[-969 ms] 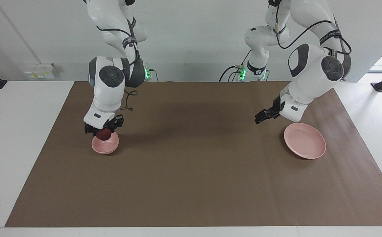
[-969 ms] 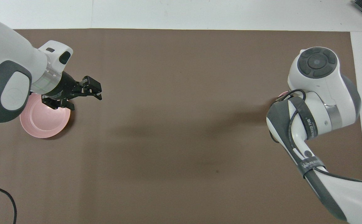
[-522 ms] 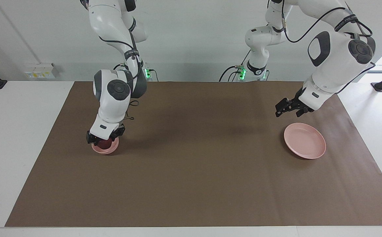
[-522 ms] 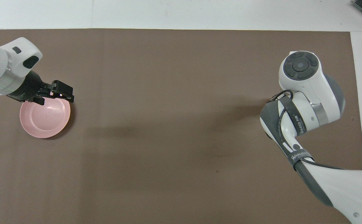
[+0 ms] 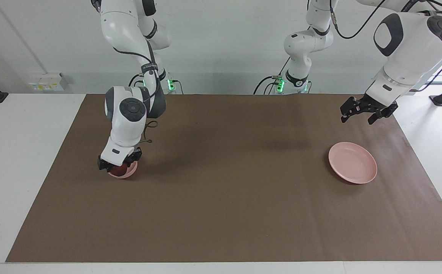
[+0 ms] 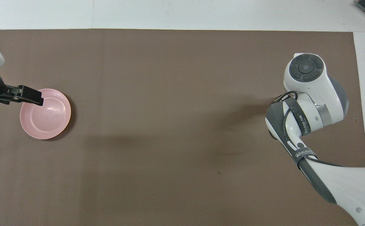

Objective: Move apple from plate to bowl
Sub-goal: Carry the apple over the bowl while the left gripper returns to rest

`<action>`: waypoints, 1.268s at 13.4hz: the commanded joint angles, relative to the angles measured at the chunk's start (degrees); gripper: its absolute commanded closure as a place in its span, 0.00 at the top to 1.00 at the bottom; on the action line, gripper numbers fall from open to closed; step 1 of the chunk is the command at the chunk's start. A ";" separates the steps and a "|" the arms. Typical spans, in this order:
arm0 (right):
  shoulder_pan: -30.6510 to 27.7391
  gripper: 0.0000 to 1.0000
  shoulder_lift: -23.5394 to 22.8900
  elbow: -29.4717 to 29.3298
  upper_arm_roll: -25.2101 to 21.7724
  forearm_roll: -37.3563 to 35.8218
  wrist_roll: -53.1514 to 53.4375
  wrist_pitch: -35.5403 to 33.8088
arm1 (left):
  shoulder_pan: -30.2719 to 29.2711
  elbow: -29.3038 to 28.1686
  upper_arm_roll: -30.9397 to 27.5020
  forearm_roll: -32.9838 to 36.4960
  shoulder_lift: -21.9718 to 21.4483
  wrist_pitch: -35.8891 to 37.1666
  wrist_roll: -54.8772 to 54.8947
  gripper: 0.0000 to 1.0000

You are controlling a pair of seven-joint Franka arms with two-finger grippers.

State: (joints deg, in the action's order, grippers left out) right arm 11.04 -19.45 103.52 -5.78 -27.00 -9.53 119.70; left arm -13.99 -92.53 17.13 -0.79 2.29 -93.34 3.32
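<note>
Brown mat: right tool (image 5: 116, 167) lowers apple (image 5: 120, 172) into bowl (image 5: 128, 174).

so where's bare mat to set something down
The brown mat is bare between the bowl and the plate. It is crowded only at the bowl, where the right gripper holds the apple.

White wall (image 5: 221, 38), brown-covered table (image 5: 221, 213)
</note>
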 commanded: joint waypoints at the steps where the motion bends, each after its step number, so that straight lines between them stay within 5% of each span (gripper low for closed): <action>1: -0.76 0.00 0.55 2.29 0.50 1.68 -1.02 3.51 | -0.51 -1.25 0.44 1.32 -3.86 3.58 0.11 1.00; 5: -1.19 0.00 0.55 2.91 0.50 2.74 -0.93 3.87 | 2.36 -0.55 -2.26 1.14 -5.54 6.24 0.46 1.00; 12: -2.07 0.00 1.51 5.10 0.50 2.83 -1.72 2.82 | 23.81 2.17 -23.35 0.71 -5.10 6.42 0.02 1.00; 17: -2.87 0.00 2.31 6.87 0.50 2.92 -2.25 3.87 | 23.66 10.33 -24.08 -1.13 0.34 10.46 -0.07 1.00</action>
State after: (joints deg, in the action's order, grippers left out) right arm 8.71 -19.19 108.39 -5.77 -25.59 -9.87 122.28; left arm 8.81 -88.38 -5.68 -0.91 -1.28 -85.94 3.35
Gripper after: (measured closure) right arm 0.229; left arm 0.000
